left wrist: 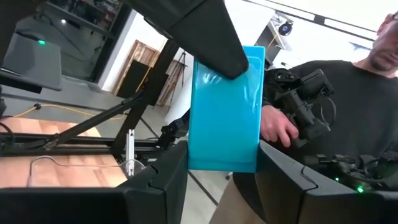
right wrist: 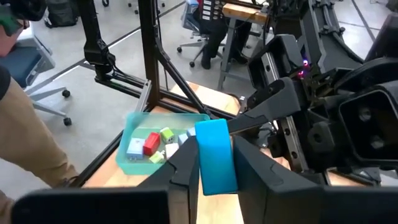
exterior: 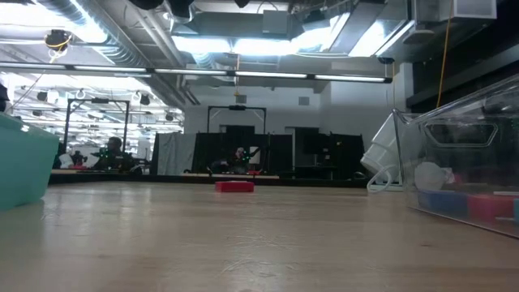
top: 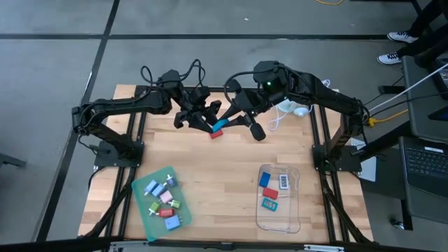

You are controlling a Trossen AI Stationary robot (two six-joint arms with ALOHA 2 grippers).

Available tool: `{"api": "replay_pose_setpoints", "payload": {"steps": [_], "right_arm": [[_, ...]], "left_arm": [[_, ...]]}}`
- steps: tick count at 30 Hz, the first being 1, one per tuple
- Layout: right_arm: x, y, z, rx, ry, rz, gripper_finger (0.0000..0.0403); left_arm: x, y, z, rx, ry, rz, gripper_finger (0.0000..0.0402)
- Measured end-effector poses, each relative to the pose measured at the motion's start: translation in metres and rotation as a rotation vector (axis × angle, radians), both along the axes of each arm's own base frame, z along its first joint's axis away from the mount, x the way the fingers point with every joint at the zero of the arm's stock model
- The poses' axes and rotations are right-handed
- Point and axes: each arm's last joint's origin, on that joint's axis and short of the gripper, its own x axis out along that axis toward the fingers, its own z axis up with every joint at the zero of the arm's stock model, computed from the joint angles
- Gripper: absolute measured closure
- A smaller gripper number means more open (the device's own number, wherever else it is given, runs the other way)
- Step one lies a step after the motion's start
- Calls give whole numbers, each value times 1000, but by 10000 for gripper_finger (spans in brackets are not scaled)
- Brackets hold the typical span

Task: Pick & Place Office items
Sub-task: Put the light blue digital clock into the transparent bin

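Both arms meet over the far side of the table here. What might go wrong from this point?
1. The left hand and the right hand both seem clamped on one blue piece in mid-air. A badly timed release could drop it, or opposing pulls could twist it loose.
2. A red piece lies on the table just below. A falling piece or a lowering hand may knock it.
3. The hands sit very close, so their fingers could collide on parting.

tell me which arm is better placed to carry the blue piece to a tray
Hard to call: both the left gripper and the right gripper clamp the same blue piece mid-handover. Perhaps the right, since its side holds the clear tray with blue items; the red piece lies below.
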Motion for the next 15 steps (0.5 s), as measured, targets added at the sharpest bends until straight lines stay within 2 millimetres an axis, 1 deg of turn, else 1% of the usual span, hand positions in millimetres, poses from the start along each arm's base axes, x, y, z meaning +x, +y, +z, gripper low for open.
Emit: {"api": "replay_pose_setpoints", "payload": {"steps": [5,6,8,11,13,15], "right_arm": [[0,0,0,-22,-8,8,331],[0,0,0,-22,-7,8,331],[-1,0,0,-13,2,0,333],[-4,-1,3,-3,2,-1,338],[-9,-2,12,-4,-22,-3,338],[-14,-4,24,-9,-71,-10,338]], "left_arm": [[0,0,0,-10,9,-1,251],[0,0,0,-13,12,-1,246],[0,1,0,-16,13,8,223],[-3,10,0,-21,11,52,182],[-5,17,0,-23,10,81,164],[-7,24,0,-21,9,103,155]]}}
